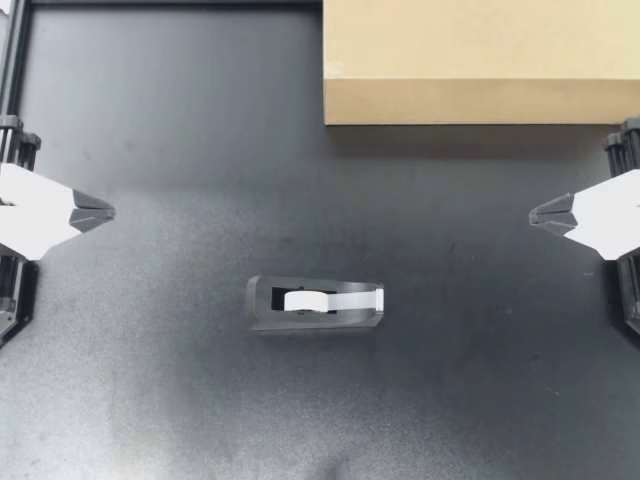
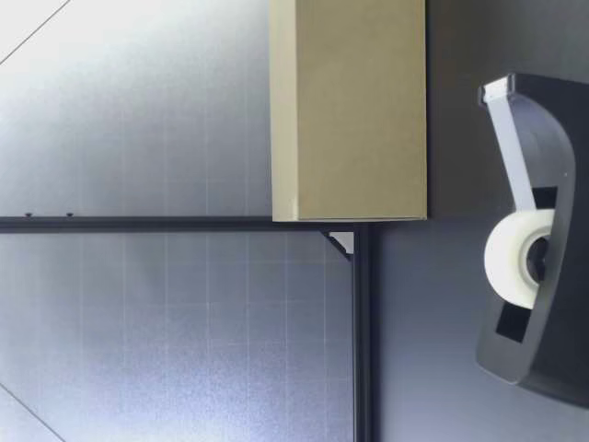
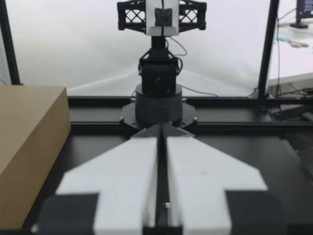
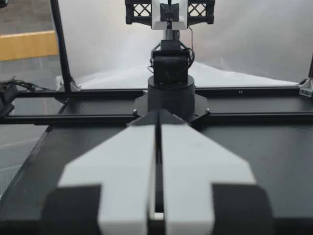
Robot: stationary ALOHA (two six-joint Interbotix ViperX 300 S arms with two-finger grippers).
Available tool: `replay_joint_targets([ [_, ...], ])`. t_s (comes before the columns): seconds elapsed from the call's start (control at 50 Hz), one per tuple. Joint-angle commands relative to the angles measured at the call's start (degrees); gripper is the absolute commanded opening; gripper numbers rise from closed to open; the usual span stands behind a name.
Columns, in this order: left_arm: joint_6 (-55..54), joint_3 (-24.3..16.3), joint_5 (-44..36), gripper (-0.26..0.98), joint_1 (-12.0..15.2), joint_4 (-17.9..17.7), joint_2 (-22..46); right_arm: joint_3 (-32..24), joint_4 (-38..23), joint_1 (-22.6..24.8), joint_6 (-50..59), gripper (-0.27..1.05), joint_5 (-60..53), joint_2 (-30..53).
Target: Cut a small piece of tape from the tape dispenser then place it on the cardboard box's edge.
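A dark grey tape dispenser [image 1: 315, 304] holding a white tape roll [image 1: 303, 300] lies mid-table, its tape strip running to the cutter end toward my right side. The low view shows the tape dispenser [image 2: 543, 267] close to the camera, with the tape roll [image 2: 520, 258] in it. A tan cardboard box [image 1: 480, 60] stands at the table's far right; the cardboard box [image 2: 354, 110] sits beyond the dispenser in the low view. My left gripper [image 1: 108, 212] hovers at the left edge, shut and empty. My right gripper [image 1: 534, 214] mirrors it at the right edge, shut and empty. Both are far from the dispenser.
The black table [image 1: 180, 380] is bounded by a black frame rail [image 1: 170, 4] at the far side. In the left wrist view the cardboard box [image 3: 27, 142] lies beside the gripper and my other arm's base [image 3: 159, 103] stands ahead. The right wrist view shows the opposite arm's base [image 4: 170, 93].
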Motion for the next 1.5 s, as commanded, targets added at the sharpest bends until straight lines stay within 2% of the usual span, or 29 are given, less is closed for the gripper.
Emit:
replay_joint_targets([
  [0.0, 0.26, -0.62, -1.32, -0.13, -0.44, 0.0, 0.53, -0.88, 0.18, -0.18, 0.09, -0.08, -0.44, 0.62],
  [0.1, 0.35, -0.26, -2.37, -0.13, -0.44, 0.0, 0.62, -2.46, 0.26, -0.18, 0.62, -0.12, -0.35, 2.02],
  [0.24, 0.44, 0.18, -3.78, -0.13, -0.44, 0.0, 0.88, -7.47, 0.26, -0.88, 1.76, -0.12, 2.2, 7.82],
  [0.52, 0.35, 0.97, -6.42, -0.13, -0.44, 0.0, 2.37, -19.6, 0.35, -1.93, 7.91, -0.12, 16.61, 24.61],
  [0.8, 0.35, 1.41, -6.5, -0.13, -0.44, 0.0, 2.99, -25.75, 0.35, -1.93, 15.82, -0.12, 29.27, 37.53],
  [1.06, 0.18, 2.55, -6.5, -0.13, -0.44, 0.09, 3.25, -32.34, 0.44, -1.41, 15.56, -0.12, 42.19, 45.7],
  [1.18, 0.26, 3.16, -6.5, -0.13, -0.44, 0.0, 3.34, -36.65, 1.41, -1.23, 11.6, -0.12, 48.96, 48.16],
  [1.26, 0.26, 3.43, -6.5, -0.13, -0.44, 0.0, 3.43, -38.94, 5.36, -1.58, 5.45, -0.12, 52.03, 49.57],
  [1.48, 0.09, 4.04, -6.5, -0.13, -0.44, 0.0, 3.52, -44.3, 31.11, -9.05, -20.04, -0.12, 64.07, 56.69],
])
